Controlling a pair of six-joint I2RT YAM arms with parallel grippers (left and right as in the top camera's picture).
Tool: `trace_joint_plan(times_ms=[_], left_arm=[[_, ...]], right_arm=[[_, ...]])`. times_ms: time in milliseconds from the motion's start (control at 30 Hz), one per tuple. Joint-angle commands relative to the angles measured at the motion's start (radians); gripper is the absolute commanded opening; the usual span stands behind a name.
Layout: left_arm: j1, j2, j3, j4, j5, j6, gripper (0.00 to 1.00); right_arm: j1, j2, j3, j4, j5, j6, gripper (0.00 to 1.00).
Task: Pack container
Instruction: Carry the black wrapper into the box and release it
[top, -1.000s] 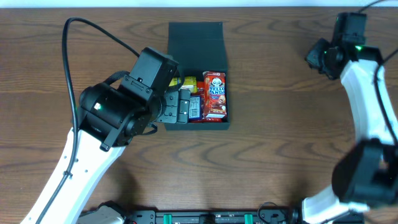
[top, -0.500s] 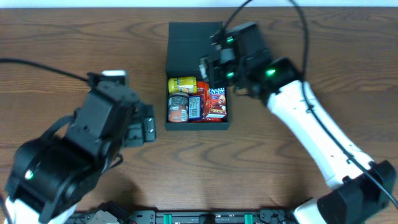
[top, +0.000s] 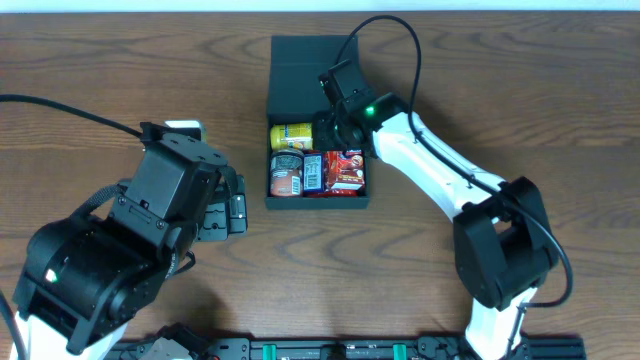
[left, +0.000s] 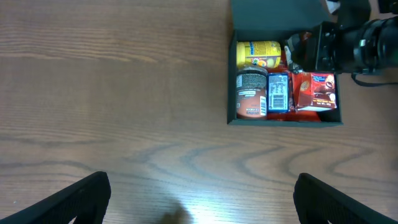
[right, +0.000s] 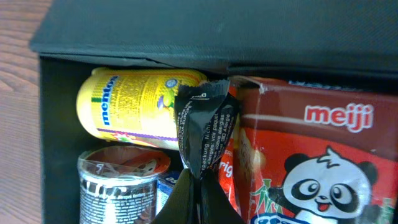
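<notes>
The container (top: 318, 203) stands at the far middle of the table (left: 93, 93), with its lid (top: 305, 70) folded flat back behind it. It is already quite full: a yellow can (right: 137, 112) lies at the back left, a dark can (right: 121, 177) is in front of it, a blue pack (top: 312, 172) is in the middle and a red panda box (right: 317, 168) takes the right side.

The right gripper (right: 196, 186) hangs low over the back of the container. Its fingers are clenched on the crimped end of a black packet (right: 202, 124), and the packet sits in the gap between the yellow can and the panda box. The left gripper (left: 202, 190) is well apart, over bare table to the left of the container. Its fingers are spread wide and grasp nothing.

To me this is the step of placing one more snack. Next, I think, the packet must be pushed down into that narrow gap without lifting the edge of the panda box, then let go, and the arm must rise straight up. After that the lid remains to be closed. I cannot tell whether the packet already touches the bottom.
</notes>
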Motion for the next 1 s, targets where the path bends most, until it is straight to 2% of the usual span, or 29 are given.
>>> trace_joint_plan(times_ms=[0,133,167,200,267,300,367,400,433,667,833,900,967], left_arm=[[0.002,0.001,0.002,-0.003,-0.003,-0.008,0.95],[0.002,0.001,0.002,-0.003,-0.003,-0.008,0.95],[0.002,0.001,0.002,-0.003,-0.003,-0.008,0.95],[0.002,0.001,0.002,-0.003,-0.003,-0.008,0.95],[0.002,0.001,0.002,-0.003,-0.003,-0.008,0.95],[0.002,0.001,0.002,-0.003,-0.003,-0.008,0.95],[0.002,0.001,0.002,-0.003,-0.003,-0.008,0.95],[0.002,0.001,0.002,-0.003,-0.004,-0.008,0.95],[0.002,0.001,0.002,-0.002,-0.005,-0.008,0.95],[0.010,0.001,0.002,0.043,-0.082,-0.005,0.95],[0.145,0.003,0.002,0.129,-0.079,-0.004,0.95],[0.274,0.024,0.002,0.189,0.021,0.018,0.95],[0.393,0.072,0.002,0.225,0.214,0.093,0.95]], right_arm=[[0.001,-0.005,0.002,0.003,0.017,0.031,0.02],[0.002,-0.005,0.002,0.003,0.017,0.045,0.02],[0.002,-0.005,0.002,0.002,0.017,0.045,0.09],[0.002,-0.005,0.002,0.002,0.017,0.045,0.26],[0.003,-0.005,0.002,0.002,0.017,0.045,0.49],[0.003,-0.005,0.002,0.002,0.016,0.045,0.60],[0.003,-0.005,0.002,0.003,0.016,0.045,0.75],[0.003,-0.005,0.002,0.003,0.015,0.045,0.89],[0.003,-0.007,0.002,0.003,0.011,0.045,0.99],[0.003,-0.126,0.009,0.004,-0.064,0.033,0.99],[0.003,-0.335,0.009,-0.012,-0.127,0.025,0.99],[0.002,-0.446,0.009,-0.038,-0.126,0.005,0.99],[0.000,-0.528,0.009,-0.083,-0.101,-0.031,0.99]])
